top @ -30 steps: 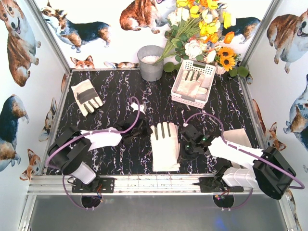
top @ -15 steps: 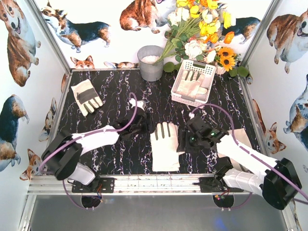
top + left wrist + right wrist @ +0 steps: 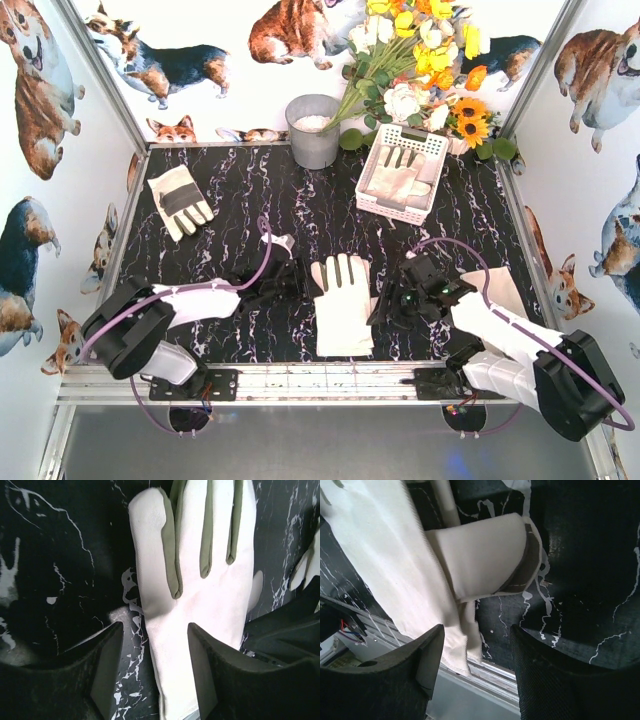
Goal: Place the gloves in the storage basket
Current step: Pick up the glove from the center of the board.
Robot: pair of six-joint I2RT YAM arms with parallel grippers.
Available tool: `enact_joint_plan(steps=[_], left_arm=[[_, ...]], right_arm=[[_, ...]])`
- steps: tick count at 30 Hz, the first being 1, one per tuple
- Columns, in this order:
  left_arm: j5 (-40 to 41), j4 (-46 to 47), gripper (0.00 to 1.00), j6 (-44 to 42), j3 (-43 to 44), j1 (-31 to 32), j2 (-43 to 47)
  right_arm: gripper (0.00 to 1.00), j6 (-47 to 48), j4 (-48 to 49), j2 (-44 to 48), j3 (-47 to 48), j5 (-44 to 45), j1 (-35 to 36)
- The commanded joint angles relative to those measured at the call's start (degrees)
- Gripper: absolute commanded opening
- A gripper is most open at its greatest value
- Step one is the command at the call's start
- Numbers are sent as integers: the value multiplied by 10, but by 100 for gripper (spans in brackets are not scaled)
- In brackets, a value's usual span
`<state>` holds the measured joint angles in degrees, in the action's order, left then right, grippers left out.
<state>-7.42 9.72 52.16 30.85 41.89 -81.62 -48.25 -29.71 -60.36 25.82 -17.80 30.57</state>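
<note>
The left tool [image 3: 155, 645] stands open low over the desk [image 3: 60, 580]. A cream glove [image 3: 200, 595] lies flat ahead of it, cuff reaching in between its jaws. The right tool [image 3: 477, 645] is open as well and grips nothing, with that glove's thumb just ahead of it. The storage basket [image 3: 398, 213] sits well beyond both tools.

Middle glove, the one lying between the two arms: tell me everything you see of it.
The middle glove is cream-white fabric with dark grey strips along the sides of its fingers. It lies flat on the black marbled table, with its fingers pointing to the far side, its cuff at the near rail and its thumb toward the right arm. The left tool and right tool flank it. Both are open and neither grips it.
</note>
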Motion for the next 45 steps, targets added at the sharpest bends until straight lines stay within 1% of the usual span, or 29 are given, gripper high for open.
enact_joint_plan(steps=[1, 3, 5, 7, 9, 11, 15, 18, 22, 26, 28, 30, 32, 35, 37, 40, 42, 45], left_arm=[[-54, 40, 45, 22, -6, -3, -28], [-60, 41, 40, 22, -11, -3, -34], [-57, 31, 33, 19, -14, -3, -38], [-49, 19, 31, 16, -16, -3, -42], [-52, 32, 28, 22, -27, -3, -47], [-55, 53, 24, 29, -37, -2, -54], [-54, 63, 14, 33, -43, -2, -66], [-37, 57, 8, 36, -50, -2, -62], [-20, 29, 4, 27, -48, 0, -56], [-3, -4, 2, 13, -39, 10, -52], [23, -38, 3, -4, -26, 19, -38], [71, -85, 7, -33, -6, 32, -10], [123, -130, 17, -64, 17, 47, 26], [200, -189, 32, -122, 55, 78, 71], [245, -214, 36, -161, 73, 105, 91], [292, -217, 37, -209, 81, 155, 115], [314, -197, 39, -232, 73, 188, 135], [349, -159, 44, -254, 58, 244, 162]], right_arm=[[56, -28, 78, -1, -14, -18, -8], [56, -24, 85, -8, -17, -14, -14], [55, -23, 98, -18, -24, -15, -20], [55, -28, 115, -27, -32, -21, -23], [54, -31, 130, -33, -39, -30, -23], [53, -34, 145, -61, -41, -40, -23], [48, -35, 165, -100, -35, -72, -23], [39, -36, 173, -112, -35, -77, -23], [26, -41, 175, -102, -34, -78, -23], [10, -47, 174, -90, -27, -85, -23], [0, -54, 175, -87, -24, -89, -23], [0, -64, 173, -83, -20, -96, -23], [0, -67, 154, -86, -8, -104, -22], [0, -60, 97, -103, 31, -108, -23], [0, -59, 67, -111, 55, -104, -23], [0, -59, 33, -120, 83, -95, -23], [0, -52, 9, -130, 111, -93, -23], [0, -40, -39, -155, 149, -92, -23]])
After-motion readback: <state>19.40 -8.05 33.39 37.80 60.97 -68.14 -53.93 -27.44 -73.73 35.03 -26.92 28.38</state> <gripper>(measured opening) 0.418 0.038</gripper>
